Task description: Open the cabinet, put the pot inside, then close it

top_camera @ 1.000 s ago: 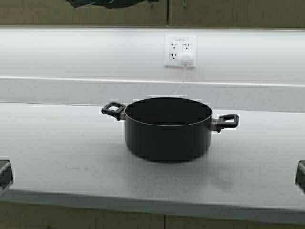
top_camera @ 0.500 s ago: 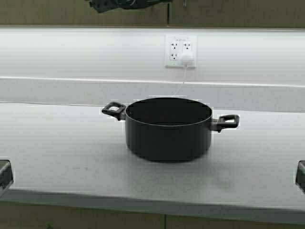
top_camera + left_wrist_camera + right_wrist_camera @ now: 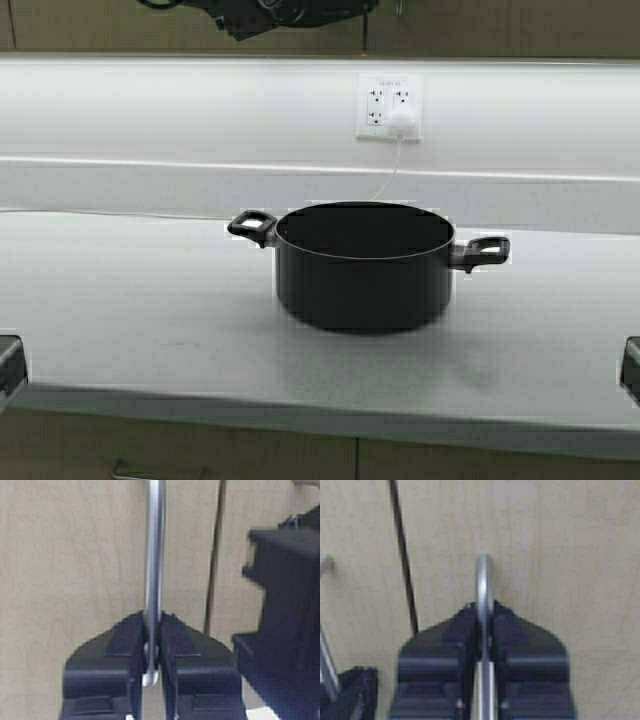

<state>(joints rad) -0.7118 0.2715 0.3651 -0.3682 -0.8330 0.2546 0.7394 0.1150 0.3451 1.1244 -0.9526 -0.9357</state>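
The black pot [image 3: 365, 265] stands upright on the white counter [image 3: 120, 320], with no lid and a loop handle at each side. The cabinet [image 3: 480, 25] shows as a wood strip along the top edge. My left gripper [image 3: 152, 640] is closing on the left door's vertical metal bar handle [image 3: 154, 555], near its end. My right gripper [image 3: 484, 630] is closing on the right door's bar handle [image 3: 484, 577], also near its end. The centre seam [image 3: 215, 555] runs between the two doors. In the high view the arms show only as a dark mass [image 3: 290, 12] at the top edge.
A white wall outlet [image 3: 390, 108] with a plug and a cord hangs behind the pot. Base cabinet fronts [image 3: 200, 455] lie under the counter's front edge. Grey parts of my frame sit at both lower edges [image 3: 10, 365].
The robot has moved: the whole scene has shifted to the right in the high view, and more of the base cabinets and of the arms now shows. Both grippers are now closing on the handles.
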